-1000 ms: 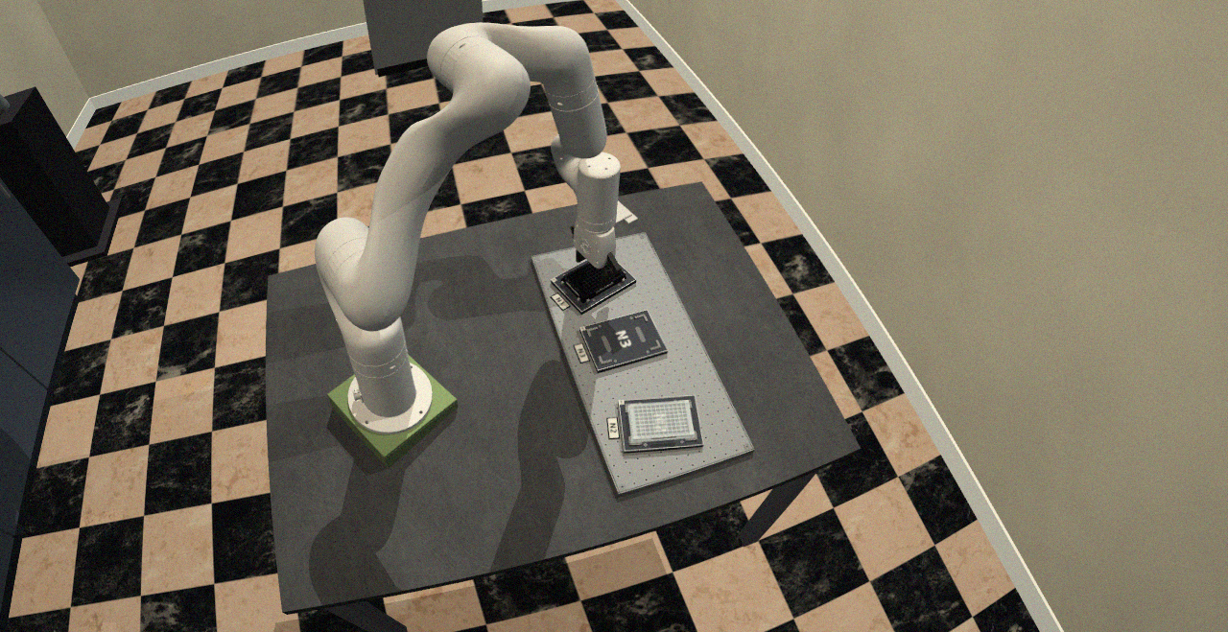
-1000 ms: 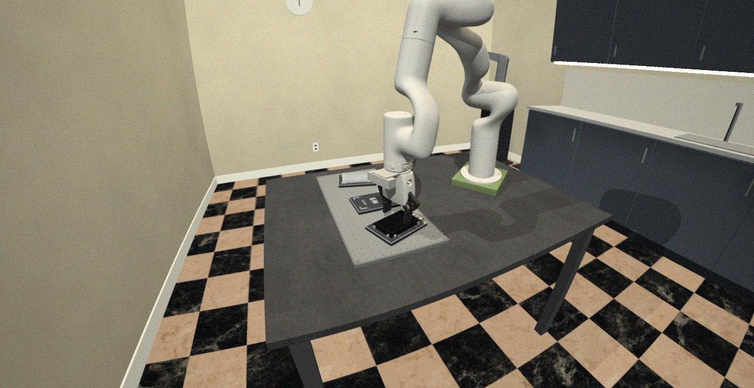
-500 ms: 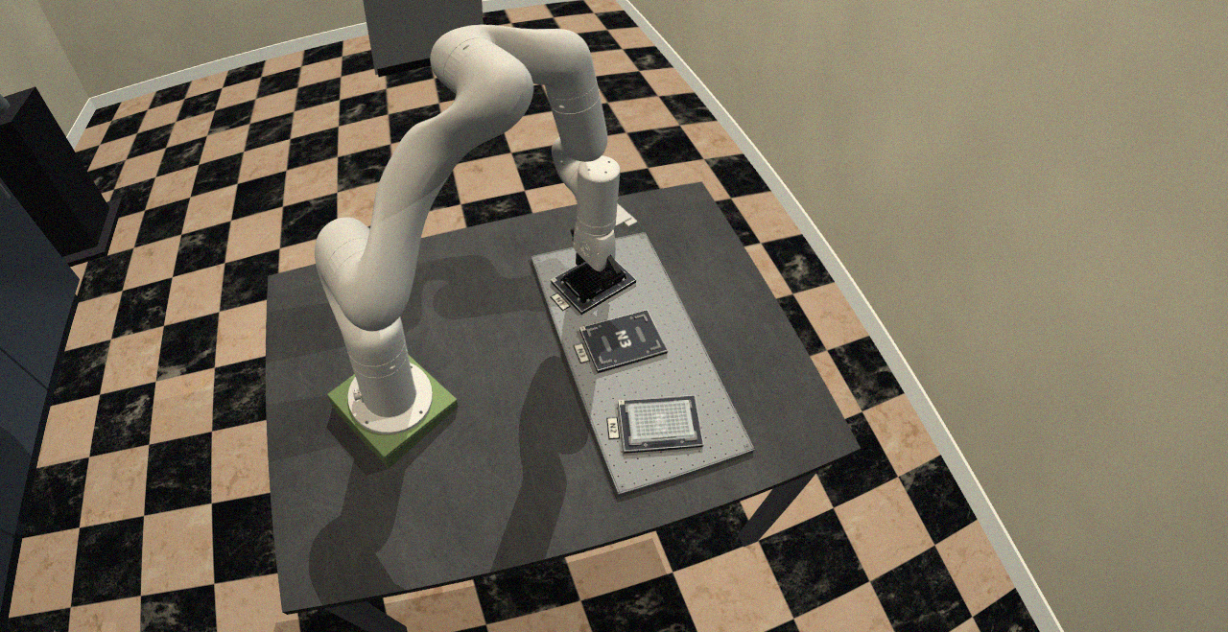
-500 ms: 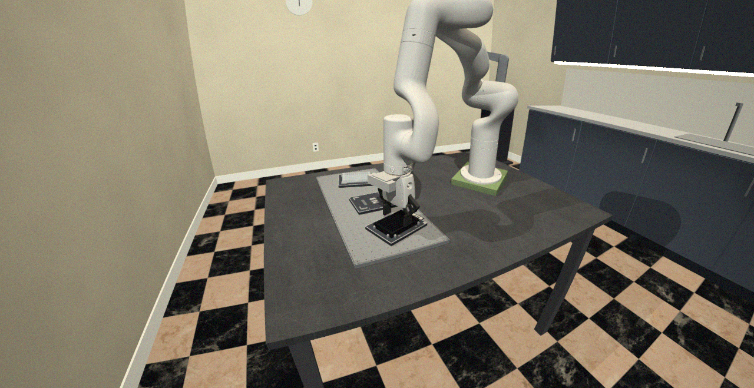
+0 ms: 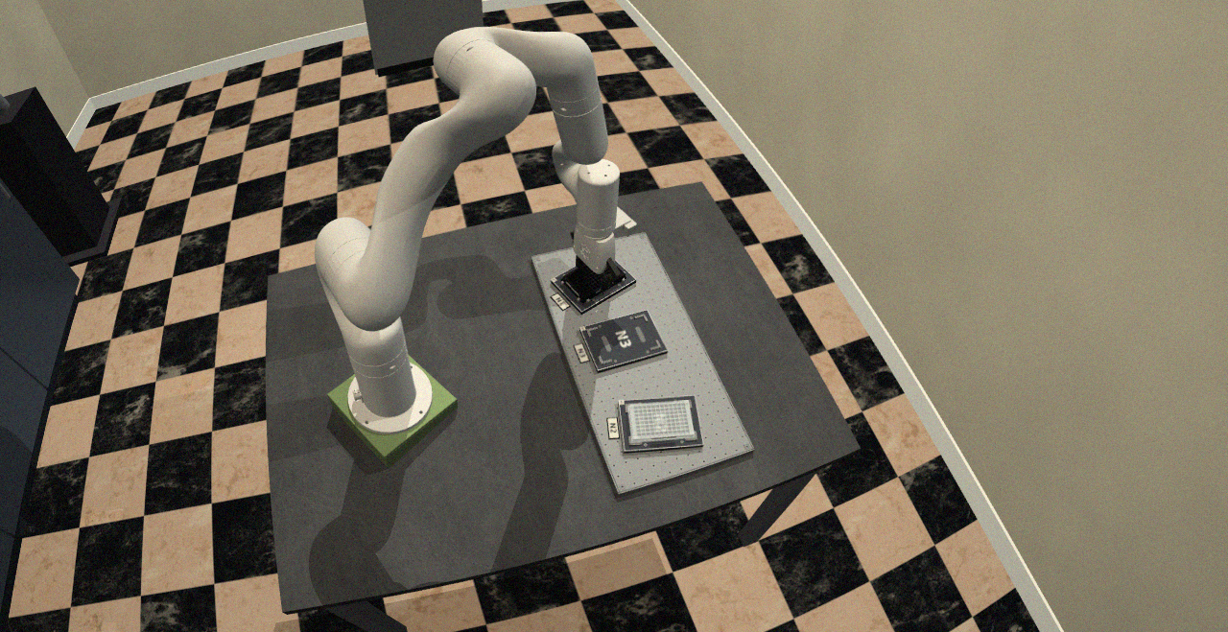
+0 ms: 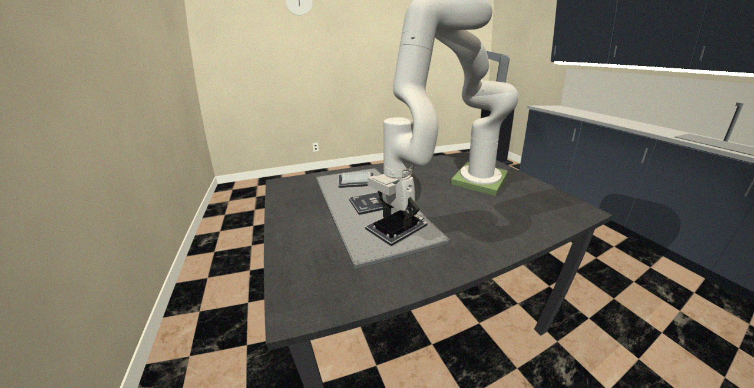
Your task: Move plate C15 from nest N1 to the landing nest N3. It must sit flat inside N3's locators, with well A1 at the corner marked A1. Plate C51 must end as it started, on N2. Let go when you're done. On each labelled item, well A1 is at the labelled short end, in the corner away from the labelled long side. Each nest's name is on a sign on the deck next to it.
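Plate C15 (image 5: 573, 287) (image 6: 389, 226), a black well plate, lies in nest N1 at the far end of the grey deck (image 5: 691, 370) (image 6: 342, 230). My gripper (image 5: 598, 274) (image 6: 399, 212) is open and low over this plate, with a finger on either side of it. I cannot tell whether the fingers touch it. Nest N3 (image 5: 639, 346) (image 6: 362, 205) is a dark pad with white corner marks in the middle of the deck, with nothing on it. Plate C51 (image 5: 659, 420) (image 6: 353, 178), a white well plate, lies on nest N2 at the near end.
Small signs stand on the deck's left side beside each nest, among them the N3 sign (image 5: 580, 354) and the N2 sign (image 5: 612, 428). The arm's green base (image 5: 390, 446) (image 6: 487, 186) stands on the dark table (image 5: 481, 474). Cabinets line the wall in the exterior view.
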Motion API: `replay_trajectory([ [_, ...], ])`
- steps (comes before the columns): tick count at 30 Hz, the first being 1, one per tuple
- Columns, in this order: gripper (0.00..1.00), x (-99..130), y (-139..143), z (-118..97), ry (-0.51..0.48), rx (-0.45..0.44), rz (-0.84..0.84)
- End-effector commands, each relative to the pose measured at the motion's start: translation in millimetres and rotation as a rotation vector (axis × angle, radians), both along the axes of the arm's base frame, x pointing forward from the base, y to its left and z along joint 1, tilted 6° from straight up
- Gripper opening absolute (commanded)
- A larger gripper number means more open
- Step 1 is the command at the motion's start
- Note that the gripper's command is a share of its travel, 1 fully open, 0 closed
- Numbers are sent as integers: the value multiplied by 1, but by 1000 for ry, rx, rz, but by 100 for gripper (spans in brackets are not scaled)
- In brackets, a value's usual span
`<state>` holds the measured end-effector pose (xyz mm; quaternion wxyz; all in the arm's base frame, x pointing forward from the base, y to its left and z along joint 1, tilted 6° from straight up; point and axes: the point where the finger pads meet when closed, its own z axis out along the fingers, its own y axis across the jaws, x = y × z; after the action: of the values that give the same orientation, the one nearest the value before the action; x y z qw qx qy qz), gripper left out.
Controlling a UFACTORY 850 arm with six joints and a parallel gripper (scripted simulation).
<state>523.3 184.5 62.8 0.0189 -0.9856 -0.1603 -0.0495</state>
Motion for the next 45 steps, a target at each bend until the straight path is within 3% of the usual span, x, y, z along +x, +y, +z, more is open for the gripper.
replay_trajectory([
  [1,100,1,0,-1,-2,1,0],
  [20,100,1,0,-1,-2,1,0],
  [21,0,1,0,-1,-2,1,0],
  [45,0,1,0,-1,-2,1,0],
])
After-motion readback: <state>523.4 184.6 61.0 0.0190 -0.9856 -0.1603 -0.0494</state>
